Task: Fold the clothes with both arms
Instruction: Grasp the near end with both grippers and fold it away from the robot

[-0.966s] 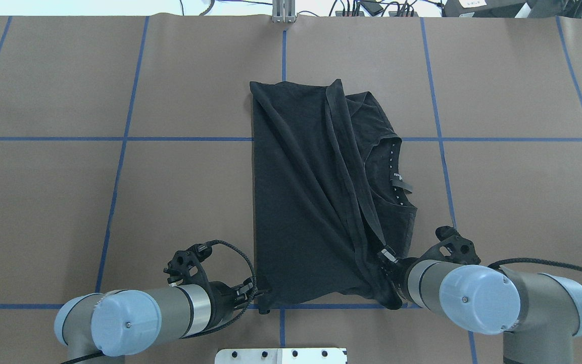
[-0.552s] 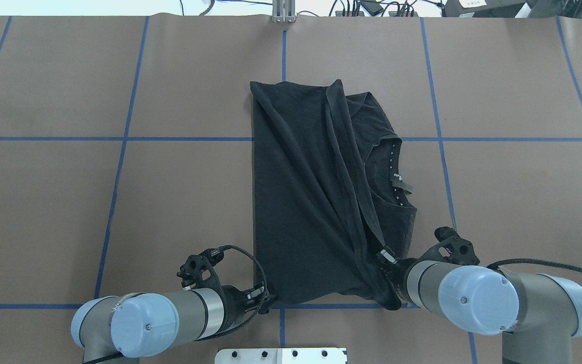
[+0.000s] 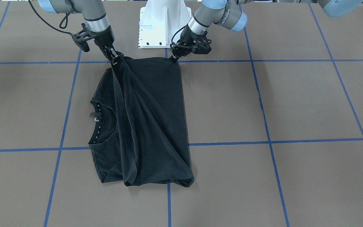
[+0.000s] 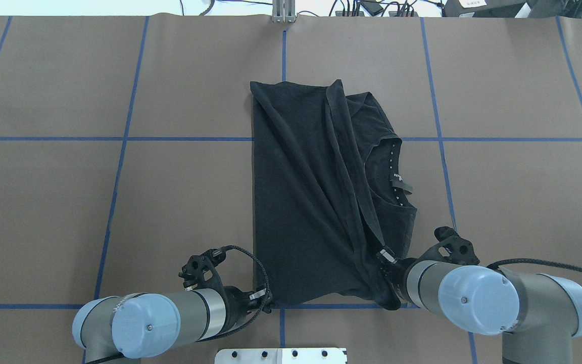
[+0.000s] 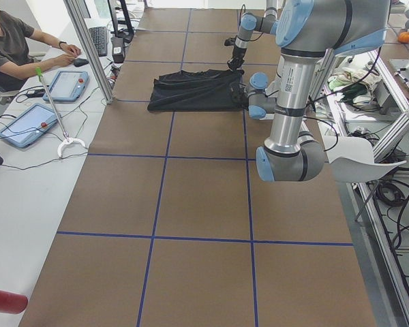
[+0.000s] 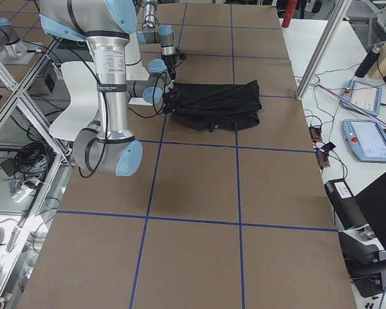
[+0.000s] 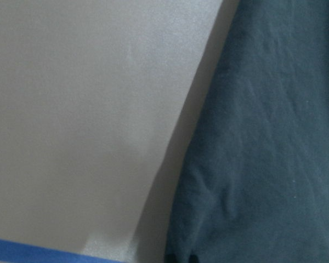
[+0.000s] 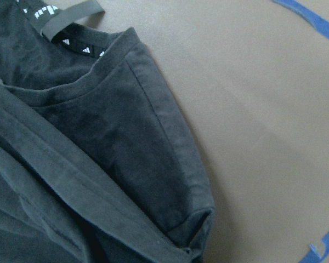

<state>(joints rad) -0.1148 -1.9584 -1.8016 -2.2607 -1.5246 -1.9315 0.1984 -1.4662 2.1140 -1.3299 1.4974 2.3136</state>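
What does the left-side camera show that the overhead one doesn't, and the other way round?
Only the left-side view shows a seated person beside two tablets. Only the overhead view shows the collar label. Both show the black T-shirt on the brown table, with the left arm and right arm at its edge.

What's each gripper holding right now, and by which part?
Right gripper pinches the T-shirt by a bunched edge on the robot's side, cloth pulled taut. Left gripper sits at the other robot-side corner, closed on the cloth.
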